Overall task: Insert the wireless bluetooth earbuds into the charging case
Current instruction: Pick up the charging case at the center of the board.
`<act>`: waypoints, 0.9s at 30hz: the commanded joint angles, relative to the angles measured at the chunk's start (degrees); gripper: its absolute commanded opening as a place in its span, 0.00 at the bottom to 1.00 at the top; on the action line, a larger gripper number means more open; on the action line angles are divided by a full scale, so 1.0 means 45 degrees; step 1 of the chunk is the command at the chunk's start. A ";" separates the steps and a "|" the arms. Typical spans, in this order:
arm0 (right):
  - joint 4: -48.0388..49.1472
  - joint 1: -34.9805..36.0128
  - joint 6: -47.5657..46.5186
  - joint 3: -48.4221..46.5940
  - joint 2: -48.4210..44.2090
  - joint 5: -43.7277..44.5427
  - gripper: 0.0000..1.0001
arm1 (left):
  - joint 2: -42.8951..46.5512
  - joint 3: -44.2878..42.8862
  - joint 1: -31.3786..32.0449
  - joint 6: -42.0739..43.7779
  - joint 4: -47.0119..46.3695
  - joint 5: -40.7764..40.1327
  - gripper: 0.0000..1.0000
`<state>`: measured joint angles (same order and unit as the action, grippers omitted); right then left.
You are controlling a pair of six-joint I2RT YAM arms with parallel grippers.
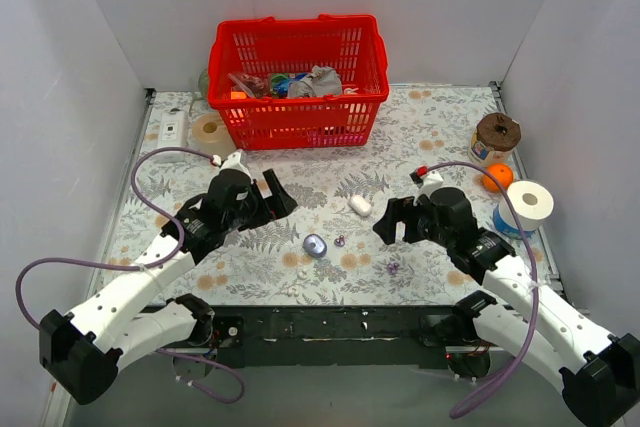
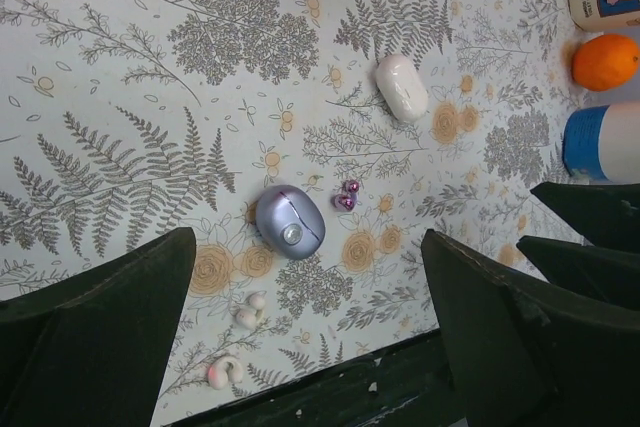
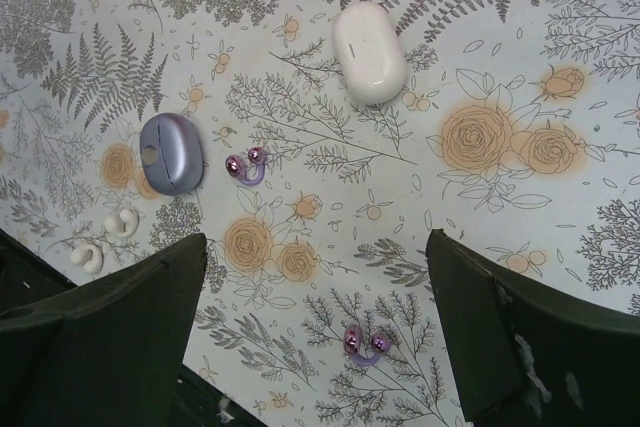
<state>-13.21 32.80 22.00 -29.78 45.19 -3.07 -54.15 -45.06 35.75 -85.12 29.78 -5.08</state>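
Observation:
The lavender charging case [image 1: 315, 245] lies shut on the floral cloth near the front middle; it shows in the left wrist view [image 2: 290, 222] and right wrist view [image 3: 171, 153]. One purple earbud [image 1: 340, 241] lies just right of the case [image 2: 346, 195] [image 3: 245, 164]. The other purple earbud [image 1: 393, 268] lies further right near the front edge [image 3: 364, 343]. My left gripper [image 1: 277, 195] is open, up and left of the case. My right gripper [image 1: 388, 221] is open, above and right of the buds. Both are empty.
A white capsule [image 1: 360, 205] lies behind the earbuds. Two white earbuds [image 1: 304, 269] lie near the front edge. A red basket [image 1: 297, 82] stands at the back. A tape roll [image 1: 211, 133], an orange [image 1: 496, 177], a paper roll [image 1: 527, 204] and a jar [image 1: 496, 136] line the sides.

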 commanded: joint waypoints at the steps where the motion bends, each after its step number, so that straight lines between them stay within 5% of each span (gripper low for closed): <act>1: -0.0442 -0.0003 -0.0610 -0.0139 -0.0607 0.0036 0.98 | 0.0256 -0.0163 -0.0033 0.1293 -0.0231 0.0503 0.98; 7: -0.1048 -0.0003 -0.1158 -0.0374 -0.1330 0.0291 0.97 | -0.0892 -0.0610 0.0025 0.3367 -0.0174 0.3235 0.98; 14: -0.1595 0.0016 -0.1217 -0.0901 -0.1038 0.0097 0.96 | -0.1908 -0.1216 0.0864 0.4753 0.0431 0.3960 0.98; 21: -0.1576 0.0017 -0.1354 -0.0902 -0.1233 -0.0001 0.96 | -0.4444 -0.2545 0.3205 0.6240 0.2033 0.1700 0.98; 27: -0.1712 0.0017 -0.1275 -0.1136 -0.1175 -0.0294 0.95 | -0.5954 -0.2858 0.3482 0.6669 0.2464 -0.0101 0.98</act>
<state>-20.71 32.80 16.58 -31.51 40.45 -3.05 -79.59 -56.03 51.55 -58.04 37.26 1.43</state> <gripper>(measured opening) 0.951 0.981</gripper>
